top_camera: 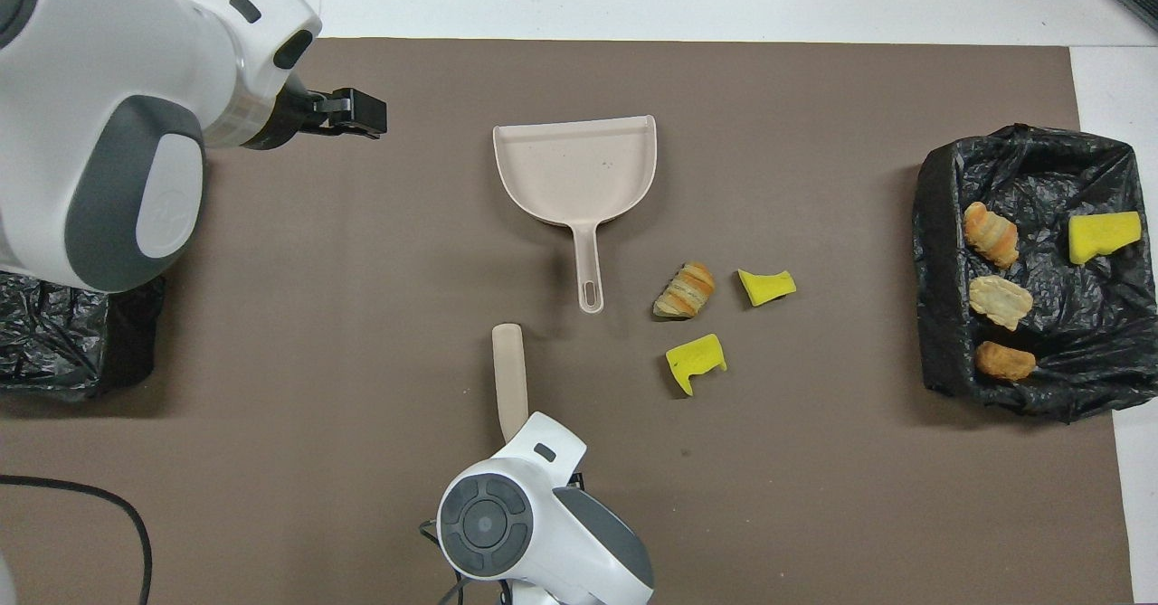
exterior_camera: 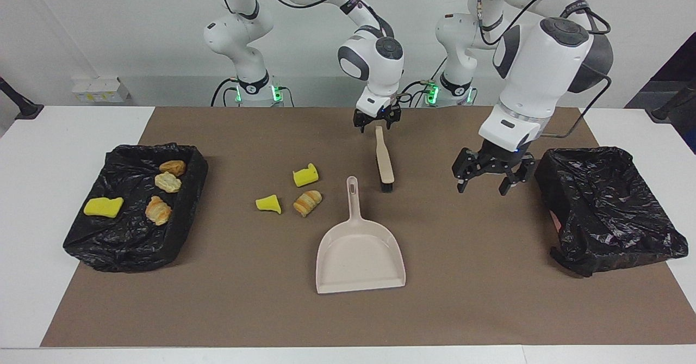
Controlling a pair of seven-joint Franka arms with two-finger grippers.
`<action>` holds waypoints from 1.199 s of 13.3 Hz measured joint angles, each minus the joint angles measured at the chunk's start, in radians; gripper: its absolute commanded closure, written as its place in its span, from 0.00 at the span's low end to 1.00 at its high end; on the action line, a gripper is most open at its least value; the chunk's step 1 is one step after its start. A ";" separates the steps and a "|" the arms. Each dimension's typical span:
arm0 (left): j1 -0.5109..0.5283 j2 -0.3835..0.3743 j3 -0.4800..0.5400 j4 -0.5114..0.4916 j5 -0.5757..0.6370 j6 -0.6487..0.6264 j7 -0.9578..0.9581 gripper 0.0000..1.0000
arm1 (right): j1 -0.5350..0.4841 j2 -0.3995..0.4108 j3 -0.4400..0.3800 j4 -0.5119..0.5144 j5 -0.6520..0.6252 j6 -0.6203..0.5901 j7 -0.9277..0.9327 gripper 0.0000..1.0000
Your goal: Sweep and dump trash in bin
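Three bits of trash lie loose on the brown mat: a yellow wedge [exterior_camera: 305, 176] [top_camera: 697, 360], a second yellow wedge [exterior_camera: 268, 203] [top_camera: 765, 286] and a tan pastry [exterior_camera: 307, 202] [top_camera: 684, 290]. Several more sit in the black-lined bin [exterior_camera: 109, 247] [top_camera: 936, 225] at the right arm's end. The beige dustpan [exterior_camera: 360, 250] [top_camera: 575, 171] lies beside the loose bits, handle toward the robots. My right gripper [exterior_camera: 377, 123] hangs open at the handle end of the brush [exterior_camera: 384, 160] [top_camera: 509, 379]; the overhead view hides it under its wrist. My left gripper [exterior_camera: 481, 190] [top_camera: 357, 115] hangs open over bare mat.
A second black-lined bin [exterior_camera: 609, 206] [top_camera: 54, 352] stands at the left arm's end of the table, close beside the left gripper. The brown mat [exterior_camera: 489, 298] covers most of the white table.
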State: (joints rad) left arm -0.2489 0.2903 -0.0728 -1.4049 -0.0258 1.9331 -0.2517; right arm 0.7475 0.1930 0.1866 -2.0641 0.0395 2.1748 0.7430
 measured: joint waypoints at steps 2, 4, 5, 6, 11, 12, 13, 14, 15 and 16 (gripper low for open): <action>-0.024 0.005 -0.003 -0.003 0.000 -0.002 -0.036 0.00 | 0.007 -0.011 0.000 -0.005 0.000 0.000 0.000 0.45; -0.069 0.035 -0.004 -0.006 0.001 0.003 -0.056 0.00 | 0.008 -0.013 0.000 -0.005 0.000 0.001 0.001 0.51; -0.088 0.057 -0.004 -0.006 0.002 0.019 -0.066 0.00 | 0.008 -0.013 0.000 -0.005 0.000 0.002 0.001 0.52; -0.099 0.076 -0.004 -0.006 0.002 0.035 -0.069 0.00 | 0.008 -0.013 -0.001 -0.005 0.000 0.005 0.001 0.54; -0.168 0.142 -0.005 -0.003 0.001 0.095 -0.115 0.00 | 0.005 -0.011 -0.005 -0.005 0.000 0.055 0.000 1.00; -0.218 0.191 -0.007 -0.002 -0.002 0.143 -0.157 0.00 | 0.004 -0.011 -0.006 -0.002 0.001 0.056 0.006 1.00; -0.239 0.199 -0.008 -0.003 -0.007 0.156 -0.169 0.00 | 0.002 -0.012 -0.007 0.000 0.001 0.027 0.019 1.00; -0.268 0.209 -0.009 -0.005 -0.008 0.160 -0.196 0.00 | 0.000 -0.018 -0.009 0.005 0.001 -0.021 0.025 1.00; -0.302 0.226 -0.009 -0.009 -0.007 0.169 -0.235 0.00 | -0.002 -0.033 -0.009 0.008 0.001 -0.077 0.026 1.00; -0.342 0.256 -0.009 -0.014 -0.004 0.197 -0.284 0.00 | -0.005 -0.060 -0.009 0.008 0.001 -0.142 0.028 1.00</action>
State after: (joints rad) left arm -0.5910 0.5460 -0.0816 -1.4186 -0.0301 2.1300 -0.5354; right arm 0.7426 0.1325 0.1776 -2.0556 0.0404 2.0326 0.7705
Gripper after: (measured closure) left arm 0.000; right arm 0.740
